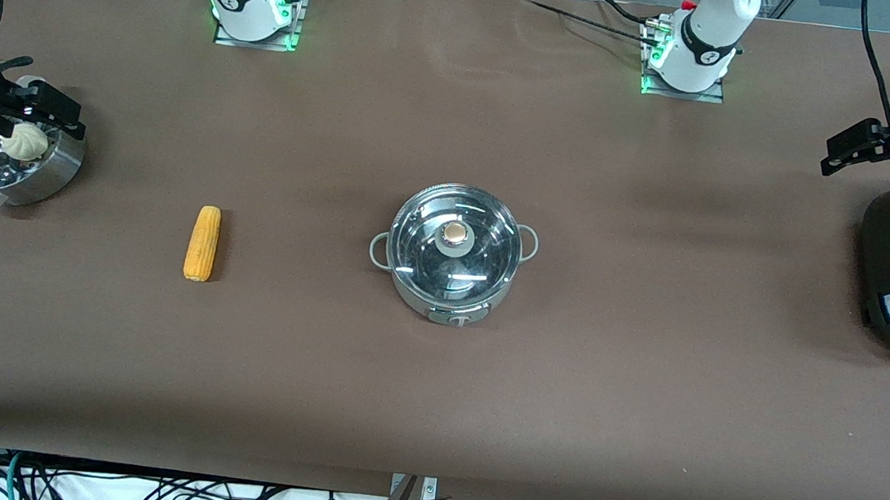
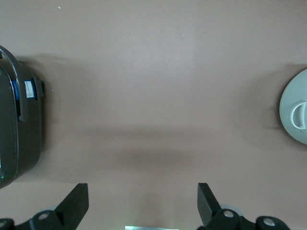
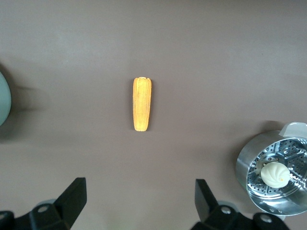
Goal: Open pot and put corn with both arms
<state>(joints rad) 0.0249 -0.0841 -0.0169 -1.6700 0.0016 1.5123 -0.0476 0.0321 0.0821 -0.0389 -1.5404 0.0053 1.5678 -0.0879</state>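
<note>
The pot (image 1: 453, 252), lid on, sits mid-table – the corn (image 1: 202, 243) lies at its nine o'clock, well apart. Left gripper (image 2: 143, 203) and right gripper (image 3: 140, 199) hover with fingers spread, empty.

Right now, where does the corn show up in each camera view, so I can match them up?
Front view: the corn lies on the table between the steel container and the pot.
Left wrist view: not in it.
Right wrist view: the corn lies mid-picture, ahead of the open right gripper.
Shared landmark: the steel container holding the white bun appears in the front and right wrist views.
</note>
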